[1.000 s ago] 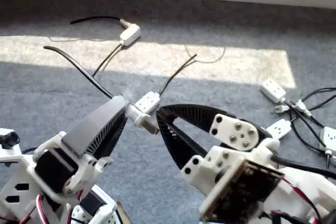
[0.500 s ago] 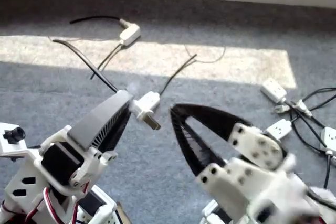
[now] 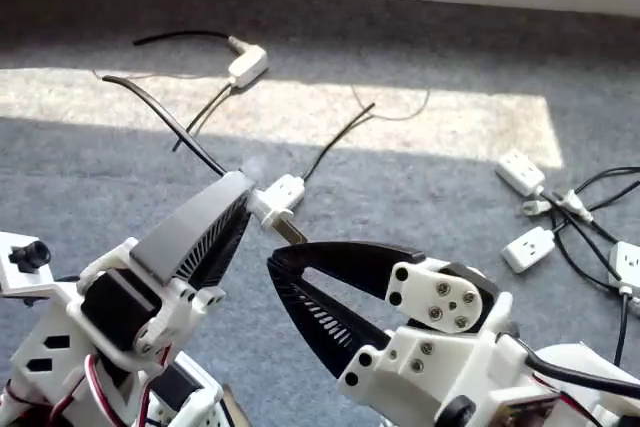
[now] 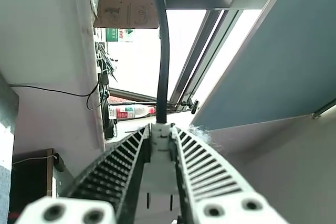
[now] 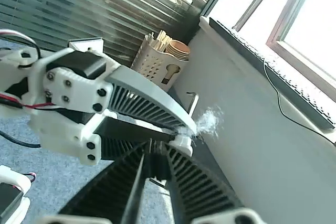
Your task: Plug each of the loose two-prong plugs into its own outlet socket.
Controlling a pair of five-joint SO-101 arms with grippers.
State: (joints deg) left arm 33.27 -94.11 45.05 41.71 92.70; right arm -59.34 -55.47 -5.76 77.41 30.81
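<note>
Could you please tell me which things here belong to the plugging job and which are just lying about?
Job: white plug in left gripper; right gripper at its prongs; outlet sockets on the carpet.
Lying about: bottle; cardboard box; basket of cups.

Plug (image 4: 159, 167) in left claw (image 3: 246, 204)

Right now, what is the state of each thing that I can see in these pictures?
left gripper: shut on the held plug, above the carpet.
held plug: clamped, prongs pointing out, not plugged in.
right gripper: its tip is at the held plug's prongs.
outlet sockets: lying on the carpet, the far one with a plug in it.
far white connector: a socket with a plug in it, on the carpet.
</note>
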